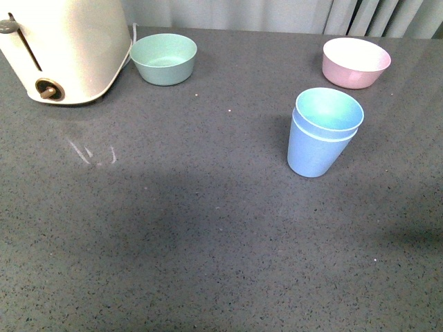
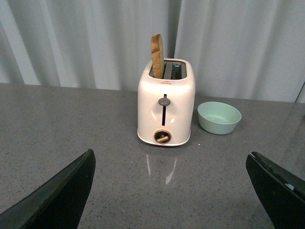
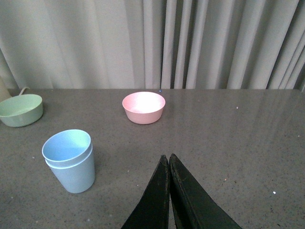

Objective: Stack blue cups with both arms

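The two blue cups point(image 1: 323, 133) stand upright on the grey counter, one nested inside the other, right of the middle in the front view. The right wrist view shows the same blue cups point(image 3: 69, 160) to one side of my right gripper point(image 3: 167, 157), which is shut with nothing held and stays apart from them. My left gripper point(image 2: 170, 160) is open above bare counter, facing the toaster, with nothing between its black fingers point(image 2: 71, 186). Neither arm shows in the front view.
A cream toaster point(image 1: 59, 45) with a slice of bread point(image 2: 157, 56) in it stands at the back left. A mint-green bowl point(image 1: 163, 59) sits beside it and a pink bowl point(image 1: 355, 62) at the back right. Grey curtains hang behind the counter.
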